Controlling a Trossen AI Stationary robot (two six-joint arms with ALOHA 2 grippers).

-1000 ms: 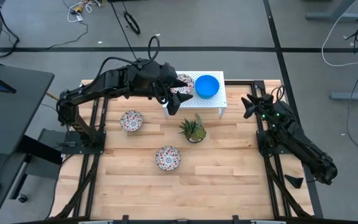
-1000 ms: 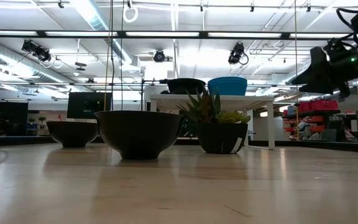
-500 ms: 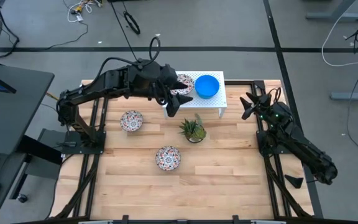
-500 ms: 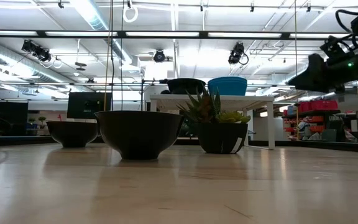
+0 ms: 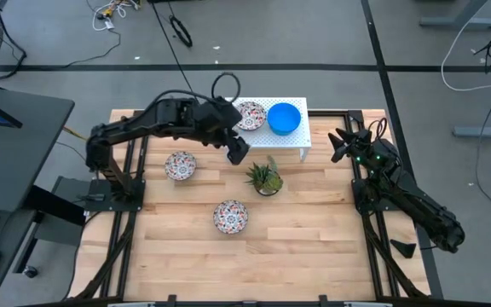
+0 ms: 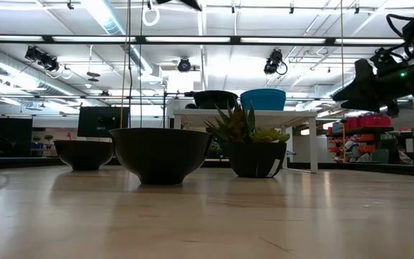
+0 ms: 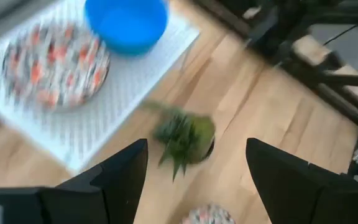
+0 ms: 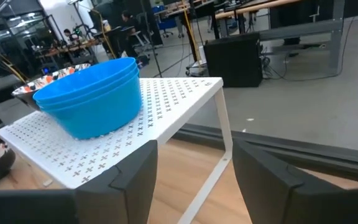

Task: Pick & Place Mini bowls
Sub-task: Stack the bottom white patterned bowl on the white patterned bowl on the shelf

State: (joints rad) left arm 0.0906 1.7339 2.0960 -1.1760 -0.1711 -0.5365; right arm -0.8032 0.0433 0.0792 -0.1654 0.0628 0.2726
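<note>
- Locate the white perforated shelf point(image 5: 271, 135) at the far middle of the wooden table point(image 5: 314, 230). It stands on thin white legs.
- On the shelf you see a blue bowl stack point(image 5: 284, 118) on the right half and one floral bowl point(image 5: 250, 115) just beside it on the left half. In the right wrist view the blue bowl stack point(image 8: 92, 96) shows nested rims; you cannot tell how many bowls it holds.
- Note two more patterned bowls on the table: the left table bowl point(image 5: 180, 165), near the left arm's base, and the front table bowl point(image 5: 230, 216), well apart from the shelf toward the near edge.
- The potted plant point(image 5: 265, 176) stands on the table just in front of the shelf, between the shelf and the front table bowl.
- Check the left gripper point(image 5: 236, 151): it hangs above the table at the shelf's front left corner, jaws spread wide with nothing between them. The left wrist view shows its fingers point(image 7: 120, 177) apart over the plant.
- Check the right gripper point(image 5: 338, 145): it hangs at the right edge of the table, pointing toward the shelf, jaws wide and holding nothing.
</note>
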